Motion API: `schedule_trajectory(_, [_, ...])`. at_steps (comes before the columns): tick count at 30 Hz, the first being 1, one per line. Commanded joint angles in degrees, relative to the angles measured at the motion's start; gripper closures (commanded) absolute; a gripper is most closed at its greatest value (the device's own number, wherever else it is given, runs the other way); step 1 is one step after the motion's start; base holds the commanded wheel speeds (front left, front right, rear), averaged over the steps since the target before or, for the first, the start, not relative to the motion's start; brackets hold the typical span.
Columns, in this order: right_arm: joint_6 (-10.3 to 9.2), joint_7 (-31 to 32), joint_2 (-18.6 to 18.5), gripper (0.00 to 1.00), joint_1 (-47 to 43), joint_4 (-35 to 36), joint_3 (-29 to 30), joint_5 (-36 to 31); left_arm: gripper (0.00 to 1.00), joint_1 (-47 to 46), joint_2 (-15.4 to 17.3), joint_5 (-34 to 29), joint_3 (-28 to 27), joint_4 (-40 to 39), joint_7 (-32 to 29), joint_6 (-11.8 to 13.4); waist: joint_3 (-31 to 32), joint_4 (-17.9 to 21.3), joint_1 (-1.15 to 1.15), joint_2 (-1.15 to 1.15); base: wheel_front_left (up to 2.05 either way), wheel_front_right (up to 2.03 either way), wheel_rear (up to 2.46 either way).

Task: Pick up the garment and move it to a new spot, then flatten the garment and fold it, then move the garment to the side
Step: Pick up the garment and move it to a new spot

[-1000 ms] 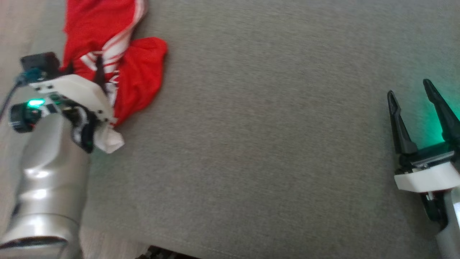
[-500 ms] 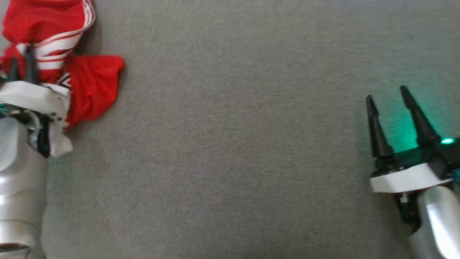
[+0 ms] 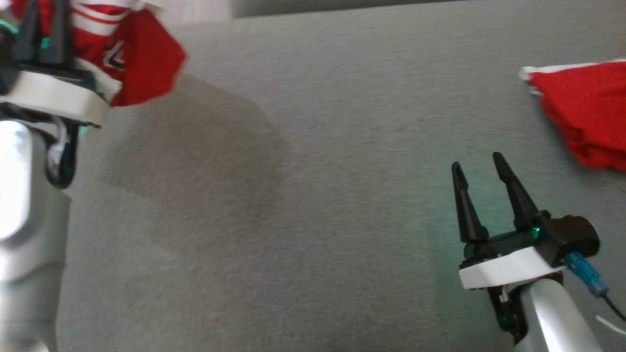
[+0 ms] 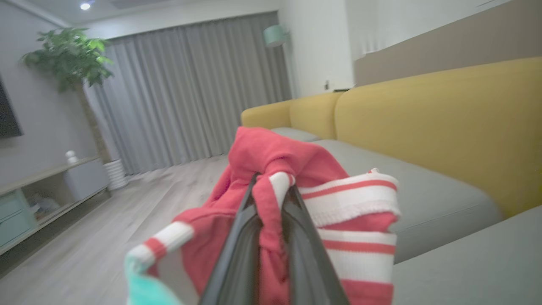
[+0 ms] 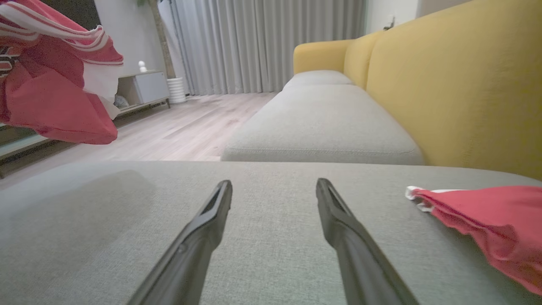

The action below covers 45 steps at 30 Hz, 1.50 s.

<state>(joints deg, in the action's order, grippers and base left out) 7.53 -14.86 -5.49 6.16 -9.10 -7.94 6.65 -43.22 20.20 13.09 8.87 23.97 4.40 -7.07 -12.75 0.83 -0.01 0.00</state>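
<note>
Far L: L gripper [image 4: 273, 186] is clamped on a bunch of the garment [image 3: 146, 63], red w/ white stripes. Fabric is pinched betw. the two fingers and the rest droops round them. The garment hangs clear of the grey cushion [image 3: 313, 205], up over its L end, w/ its shadow [image 3: 205, 156] on the cloth below. R side: R gripper [image 3: 478, 161] is spread wide, nothing in it, low over the cushion. Further R, a second red piece [image 3: 582, 112] lies on the cushion, apart from the R gripper; can't tell if it's folded. Yellow sofa back [image 5: 457, 84] sits behind. Progress, my read: pick-up is done and the garment is in the air but not set down at a new spot yet. Flattening, folding and the move aside are all left. Containers: no box, basket etc. to report; clothes are either in the grip or on the cushion.
</note>
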Motion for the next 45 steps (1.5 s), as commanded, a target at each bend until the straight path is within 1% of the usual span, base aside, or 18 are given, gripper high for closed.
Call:
schedule_trajectory(1, [-0.04,-0.1,0.4,0.00,0.1,1.5,-1.6,0.6,1.00,-1.2,2.5,0.3,-1.5,-3.4,-0.5,0.0,3.6,4.3,0.01,0.00,0.00,0.00,0.00])
schedule_trajectory(5, [-0.04,-0.1,1.3,0.00,-0.5,1.3,-2.8,1.1,1.00,0.9,1.0,1.7,0.6,-12.0,-4.1,-0.1,5.5,8.0,0.01,0.00,0.00,0.00,0.00])
schedule_trajectory(8, [-0.04,-0.1,1.8,0.00,-1.2,1.2,-3.2,1.5,1.00,2.1,-0.8,3.1,2.0,-16.9,-6.0,-0.1,6.4,9.8,0.01,0.00,0.00,0.00,0.00])
schedule_trajectory(11, [-0.04,-0.1,2.1,0.00,-1.4,1.1,-3.8,1.7,1.00,3.3,-2.5,4.3,3.3,-20.0,-7.0,-0.1,6.7,11.1,0.01,0.00,0.00,0.00,0.00])
schedule_trajectory(13, [-0.04,-0.1,2.3,0.00,-1.3,1.2,-3.8,1.9,1.00,4.6,-3.8,5.0,4.2,-20.6,-6.8,-0.1,6.5,11.6,0.01,0.00,0.00,0.00,0.00])
schedule_trajectory(16, [-0.04,-0.1,2.5,0.00,-1.3,1.5,-3.6,2.2,1.00,7.3,-5.9,5.8,5.8,-19.5,-5.5,0.0,5.6,11.8,0.01,0.00,0.00,0.00,0.00])
schedule_trajectory(18, [-0.04,-0.1,2.5,0.00,-1.2,1.5,-4.0,2.4,1.00,9.4,-7.4,5.8,7.4,-17.2,-3.4,-0.1,4.8,11.5,0.01,0.00,0.00,0.00,0.00])
schedule_trajectory(23, [-0.04,-0.1,2.6,0.00,-0.4,1.0,-4.4,3.5,1.00,15.4,-11.5,4.7,13.6,-5.8,4.2,-0.2,3.2,10.5,0.01,0.00,0.00,0.00,0.00])
schedule_trajectory(24, [-0.04,-0.1,2.6,0.00,-0.4,0.6,-4.4,3.6,0.67,16.2,-12.4,4.5,14.6,-3.0,6.0,-0.2,3.1,10.2,0.01,0.00,0.00,0.00,0.00])
schedule_trajectory(25, [-0.04,-0.1,2.6,0.00,-0.2,0.3,-4.6,3.6,0.07,16.8,-13.0,3.9,15.6,-0.2,7.3,-0.2,3.0,10.0,0.01,0.00,0.00,0.00,0.00])
schedule_trajectory(26, [-0.04,-0.1,2.6,0.00,-0.1,0.0,-4.7,3.6,0.00,17.2,-13.6,3.2,16.3,2.2,8.5,-0.1,3.0,9.8,0.01,0.00,0.00,0.00,0.00])
schedule_trajectory(29, [-0.04,-0.1,2.6,0.00,0.1,-0.7,-4.8,3.8,0.00,18.1,-15.1,1.6,17.2,6.3,10.3,1.4,3.4,9.1,0.01,0.00,0.00,0.00,0.00])
schedule_trajectory(31, [-0.04,-0.1,2.6,0.00,-0.1,-1.0,-4.3,3.8,0.00,19.1,-15.8,0.7,16.4,4.6,10.5,2.9,4.1,8.3,0.01,0.00,0.00,0.00,0.00])
schedule_trajectory(32, [-0.04,-0.1,2.6,0.00,-0.1,-1.0,-4.3,3.8,0.00,19.1,-15.8,0.7,16.4,4.6,10.5,2.9,4.1,8.3,0.01,0.00,0.00,0.00,0.00])
schedule_trajectory(34, [-0.04,-0.1,2.6,0.00,-0.6,-1.2,-3.6,3.7,0.00,21.6,-16.2,-0.6,15.1,0.3,10.6,4.6,5.0,7.4,0.01,0.00,0.00,0.00,0.00])
schedule_trajectory(35, [-0.04,-0.1,2.6,0.00,-1.4,-1.3,-2.9,3.2,0.00,25.2,-16.4,-1.8,13.5,-3.9,10.6,6.2,6.3,6.5,0.01,0.00,0.00,0.00,0.00])
schedule_trajectory(36, [-0.04,-0.1,2.6,0.00,-1.9,-1.3,-2.7,2.8,0.00,27.2,-16.5,-2.3,12.7,-5.9,10.6,6.8,7.1,6.0,0.01,0.00,0.00,0.00,0.00])
schedule_trajectory(45, [-0.04,-0.1,2.6,0.00,-7.1,-0.8,-2.2,0.2,0.00,44.4,-16.4,-7.8,6.5,-21.7,10.6,10.1,12.9,2.9,0.01,0.00,0.00,0.00,0.00])
